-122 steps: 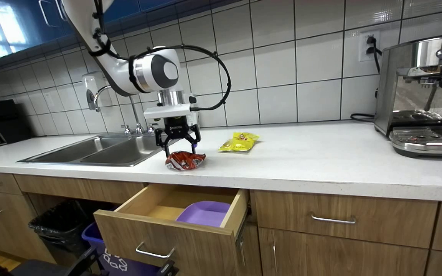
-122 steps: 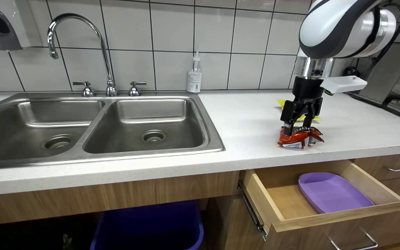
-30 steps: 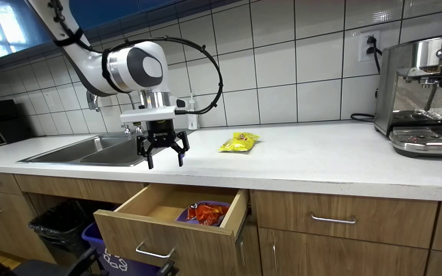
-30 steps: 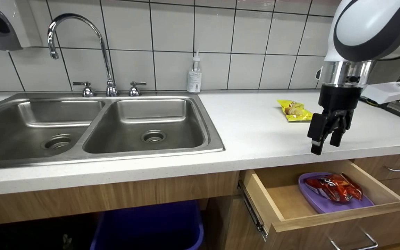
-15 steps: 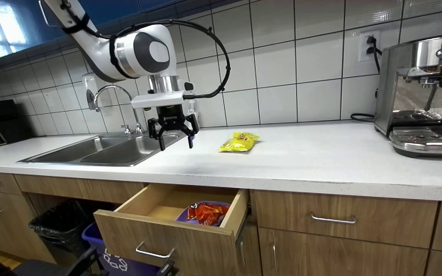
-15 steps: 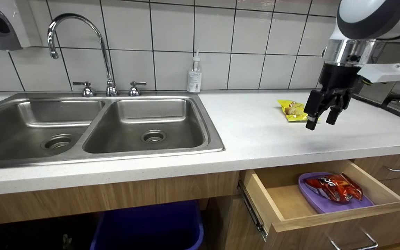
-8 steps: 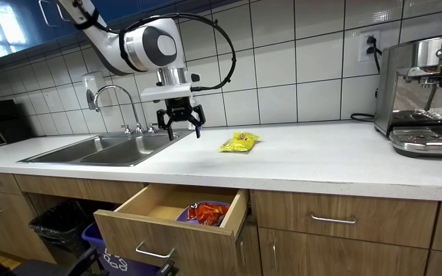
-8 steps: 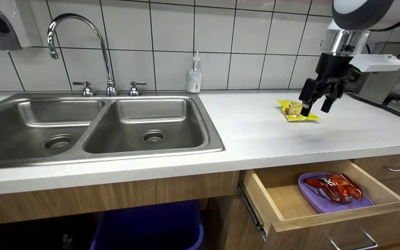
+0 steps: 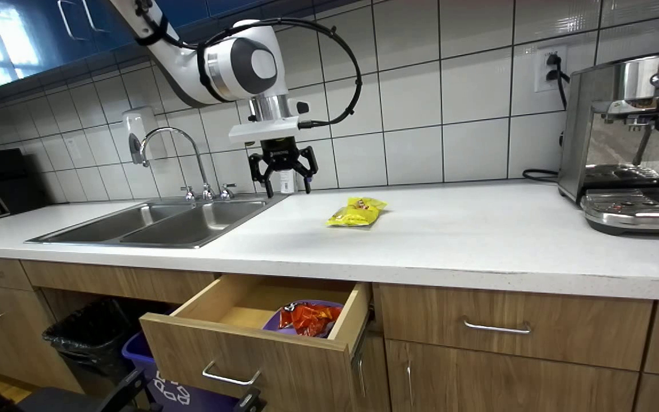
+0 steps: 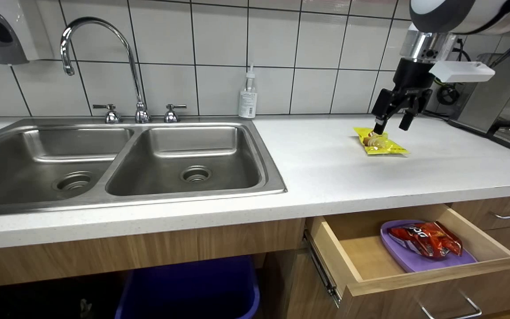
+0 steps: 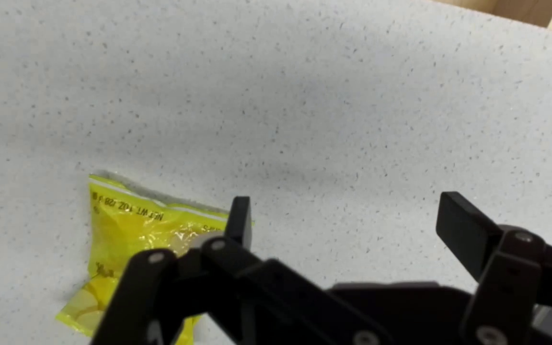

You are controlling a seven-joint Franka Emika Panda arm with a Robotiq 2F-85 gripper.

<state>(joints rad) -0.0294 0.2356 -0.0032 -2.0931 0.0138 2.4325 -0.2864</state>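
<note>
My gripper (image 9: 288, 189) hangs open above the white counter, nothing between its fingers. A yellow chip bag (image 9: 358, 212) lies flat on the counter and is the nearest thing to it. In the wrist view the yellow bag (image 11: 130, 225) is off to the left, partly hidden behind the left finger (image 11: 240, 220); the gap between the fingers shows bare countertop. In an exterior view one fingertip overlaps the top of the yellow bag (image 10: 383, 145), but the gripper looks higher than it. A red chip bag (image 10: 430, 239) rests on a purple tray (image 10: 414, 264) inside the pulled-out drawer (image 10: 361, 250).
A double sink (image 9: 198, 226) with a faucet (image 9: 178, 134) sits beside the arm. Against the tiles stands a pump bottle (image 10: 248, 97). An espresso machine (image 9: 638, 143) occupies the counter's far end. Below are a black-lined bin (image 9: 92, 329) and a blue recycling bin (image 10: 188, 288).
Eight seconds ago the gripper was at the red bag on the counter; that bag now lies on the drawer's tray. Since two seconds ago the open gripper has risen and moved back nearer the yellow bag.
</note>
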